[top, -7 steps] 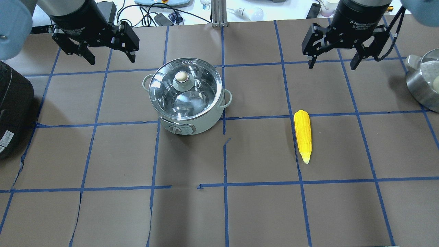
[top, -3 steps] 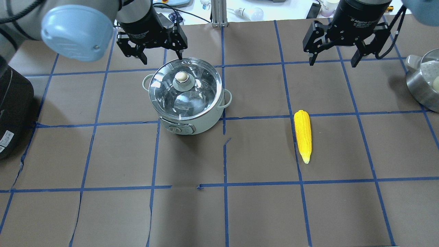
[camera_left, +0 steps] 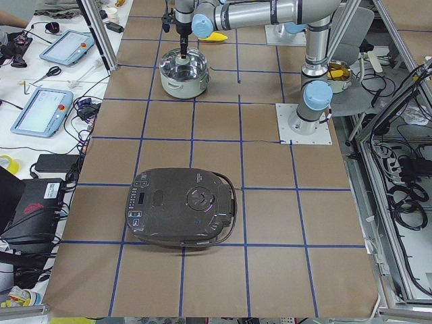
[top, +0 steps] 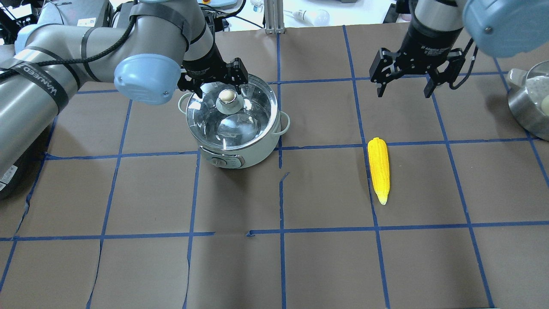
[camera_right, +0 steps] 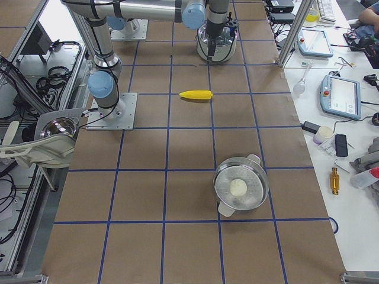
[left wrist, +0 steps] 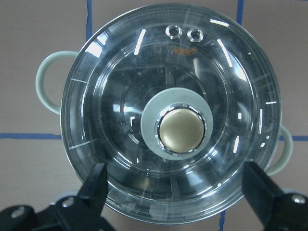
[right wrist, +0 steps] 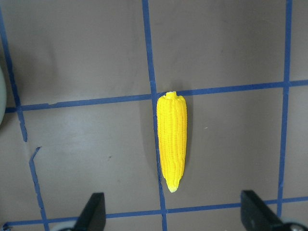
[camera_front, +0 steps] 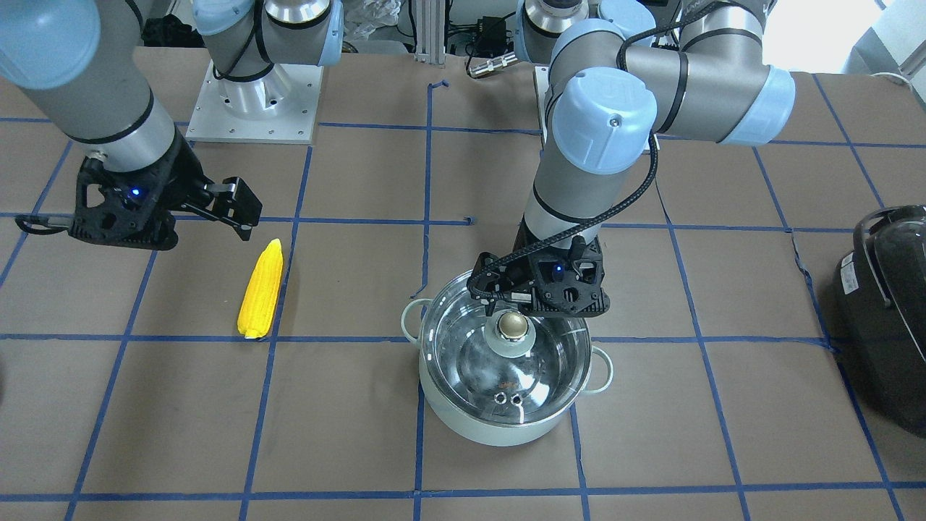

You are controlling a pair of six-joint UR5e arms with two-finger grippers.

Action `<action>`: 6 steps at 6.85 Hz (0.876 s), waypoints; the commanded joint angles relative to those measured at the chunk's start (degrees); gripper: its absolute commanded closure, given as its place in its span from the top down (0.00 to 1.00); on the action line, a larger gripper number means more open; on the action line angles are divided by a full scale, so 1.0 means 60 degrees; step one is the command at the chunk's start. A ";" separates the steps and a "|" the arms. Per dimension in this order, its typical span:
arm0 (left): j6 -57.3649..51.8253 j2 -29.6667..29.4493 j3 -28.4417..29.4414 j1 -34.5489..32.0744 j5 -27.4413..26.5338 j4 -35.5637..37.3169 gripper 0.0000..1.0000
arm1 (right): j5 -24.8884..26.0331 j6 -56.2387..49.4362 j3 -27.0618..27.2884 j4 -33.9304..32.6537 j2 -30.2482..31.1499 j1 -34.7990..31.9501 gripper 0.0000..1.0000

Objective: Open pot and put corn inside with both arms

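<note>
The mint-green pot (top: 240, 155) stands left of centre with its glass lid (top: 248, 116) on and the brass knob (top: 227, 96) on top. My left gripper (top: 216, 86) is open and hovers just above the lid, behind the knob, touching nothing. In the left wrist view its fingers (left wrist: 97, 184) straddle the lid's near edge, with the knob (left wrist: 181, 130) ahead. The yellow corn (top: 379, 169) lies flat right of centre. My right gripper (top: 404, 90) is open and empty, above the table behind the corn. The right wrist view shows the corn (right wrist: 172, 142) ahead of the fingers (right wrist: 94, 212).
A large black appliance (camera_front: 886, 304) sits at the table's end on my left. A steel pot without a lid (top: 529, 107) sits at the far right edge. Blue tape lines grid the brown table cover (top: 283, 266).
My left arm swung right from the far left corner to over the pot's lid, still open. My right gripper shifted slightly left and toward the corn. Pot and corn have not moved.
</note>
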State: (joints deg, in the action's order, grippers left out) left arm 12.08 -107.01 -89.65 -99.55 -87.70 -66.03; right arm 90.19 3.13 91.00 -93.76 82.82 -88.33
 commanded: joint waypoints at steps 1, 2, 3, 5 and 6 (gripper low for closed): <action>0.0052 -0.0256 -0.0044 -0.0019 0.0013 0.0311 1.00 | 0.0013 0.0094 0.2354 -0.2800 -0.0122 0.0000 1.00; -0.0020 -0.0343 -0.0058 -0.0019 0.0013 0.0340 1.00 | -0.0060 0.0036 0.3353 -0.4352 -0.0224 -0.0014 1.00; -0.0064 -0.0431 -0.0044 -0.0034 0.0042 0.0486 1.00 | -0.0119 0.0021 0.3856 -0.4745 -0.0500 0.0000 1.00; -0.0137 -0.0548 -0.0058 -0.0049 0.0042 0.0546 0.84 | 0.0041 -0.0023 0.3920 -0.5376 -0.0998 0.0058 1.00; -0.0138 -0.0593 -0.0058 -0.0049 0.0042 0.0647 0.76 | 0.0056 0.0021 0.3905 -0.5553 -0.1262 0.0131 1.00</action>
State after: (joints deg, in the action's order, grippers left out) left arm 11.40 -110.19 -89.99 -99.83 -87.43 -62.69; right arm 90.20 3.04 114.25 -125.40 77.16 -87.97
